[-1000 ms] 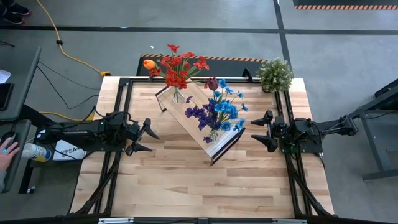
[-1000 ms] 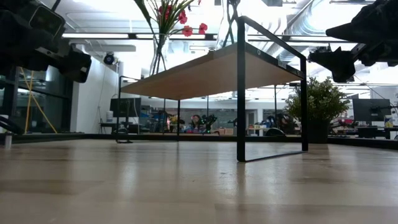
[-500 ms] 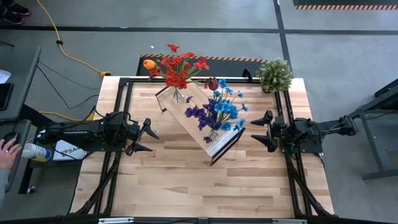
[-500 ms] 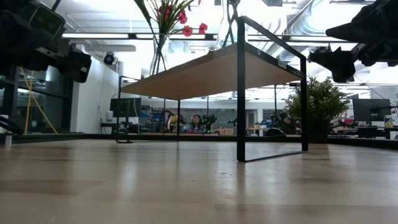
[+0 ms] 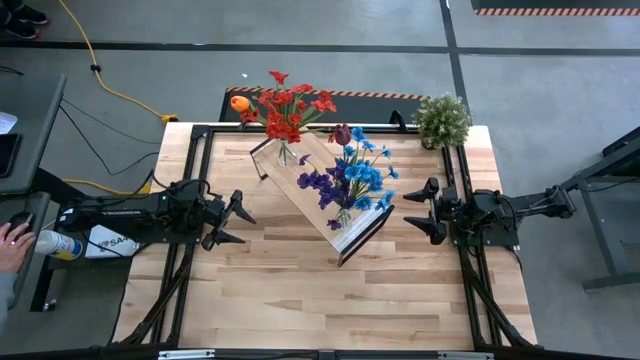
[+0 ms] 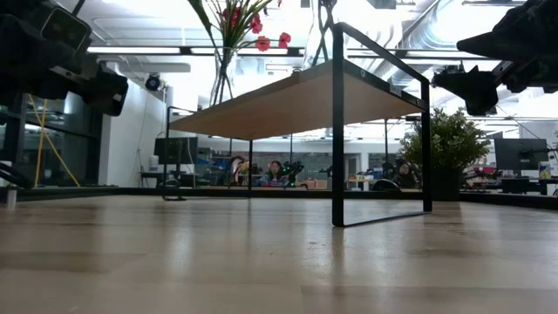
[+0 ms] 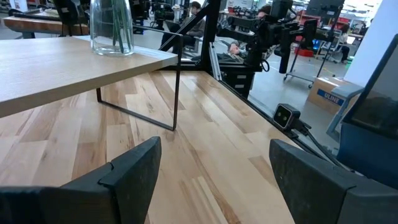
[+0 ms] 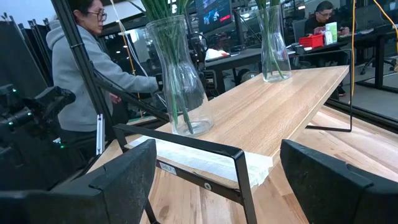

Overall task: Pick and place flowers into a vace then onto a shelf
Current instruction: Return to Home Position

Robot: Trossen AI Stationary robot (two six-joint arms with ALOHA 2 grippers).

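Observation:
The shelf [image 5: 315,190] stands slantwise in the middle of the table on its dark frame. Its white-edged end [image 5: 357,232] points toward the near right. Two glass vases stand on it on their bases. The far one [image 5: 287,152] holds red flowers [image 5: 288,108] and an orange bloom [image 5: 238,102]. The near one [image 8: 180,81] holds blue and purple flowers [image 5: 352,178]. My left gripper [image 5: 243,226] hovers open left of the shelf, level and clear of it. My right gripper [image 5: 405,208] hovers open right of the shelf, with nothing between its fingers.
A bushy potted plant [image 5: 442,120] stands at the table's far right corner. A person [image 8: 81,74] stands beyond the table's left side, one hand [image 5: 12,238] at a desk there. Bare planks lie along the near part of the table [image 5: 320,300].

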